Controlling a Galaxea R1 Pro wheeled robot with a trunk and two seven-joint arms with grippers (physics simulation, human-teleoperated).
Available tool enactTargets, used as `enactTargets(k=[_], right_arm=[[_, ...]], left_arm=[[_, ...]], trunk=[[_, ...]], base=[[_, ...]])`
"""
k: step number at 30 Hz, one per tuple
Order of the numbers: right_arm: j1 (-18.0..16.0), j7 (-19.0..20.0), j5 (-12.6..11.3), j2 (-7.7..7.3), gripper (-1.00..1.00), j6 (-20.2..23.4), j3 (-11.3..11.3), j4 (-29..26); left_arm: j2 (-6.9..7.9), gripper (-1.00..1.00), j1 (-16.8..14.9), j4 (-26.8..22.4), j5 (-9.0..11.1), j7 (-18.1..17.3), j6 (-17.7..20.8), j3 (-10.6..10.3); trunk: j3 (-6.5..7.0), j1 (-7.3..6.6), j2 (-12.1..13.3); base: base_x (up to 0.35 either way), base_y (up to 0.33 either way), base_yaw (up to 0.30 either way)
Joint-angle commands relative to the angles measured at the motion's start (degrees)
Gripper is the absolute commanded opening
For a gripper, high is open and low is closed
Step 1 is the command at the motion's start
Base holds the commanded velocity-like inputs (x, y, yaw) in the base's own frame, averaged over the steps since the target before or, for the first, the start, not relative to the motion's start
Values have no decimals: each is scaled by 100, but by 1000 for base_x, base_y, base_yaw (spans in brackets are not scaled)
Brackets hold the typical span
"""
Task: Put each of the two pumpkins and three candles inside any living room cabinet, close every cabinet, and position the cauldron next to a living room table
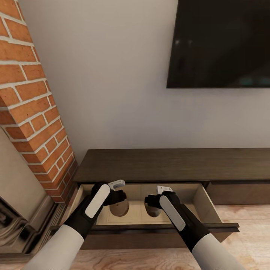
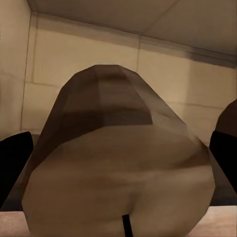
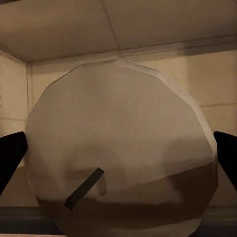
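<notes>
Where drawer (image 1: 204, 197) gapes: stubby faceted tan candles (image 1: 119, 208)

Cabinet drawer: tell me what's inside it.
Held over the open cabinet drawer, two beige candles: one at the left gripper, one at the right gripper. Arms cover the rest.

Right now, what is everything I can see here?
Candles: two, beige-tan, one at the left fingers, one at the right fingers, both held over the open drawer.
Drawer: one, pale inside, pulled out of the cabinet.
Cabinet: one, dark brown, long and low against the wall.
Television: one, black, on the wall above.
Brick column: one, red-orange, at left.
Floor: light wood.
Robot arms: two, white and black; left fingers, right fingers.
</notes>
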Motion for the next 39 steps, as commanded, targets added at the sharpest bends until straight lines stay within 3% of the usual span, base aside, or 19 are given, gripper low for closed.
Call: enactTargets(k=[1, 13, 25, 39], right_arm=[[-5, -58, -56, 0, -100, 2, 10, -2], [-6, -57, -54, 2, -100, -5, 14, 13], [-6, -57, -55, 36, -100, -5, 18, 14], [-6, -57, -54, 55, -100, -5, 19, 15]], left_arm=[[7, -100, -6, -3, 58, 58, 0, -7], [26, -100, -7, -27, 71, 59, -10, -7], [28, -100, -3, -60, 63, 63, -18, -7], [12, -100, -4, -7, 70, 64, 4, -7]], trunk=[[-5, 0, -2], [-5, 0, -2], [-5, 0, -2], [-257, 307, -564]], base=[[127, 0, 0], [168, 0, 0], [17, 0, 0], [0, 0, 0]])
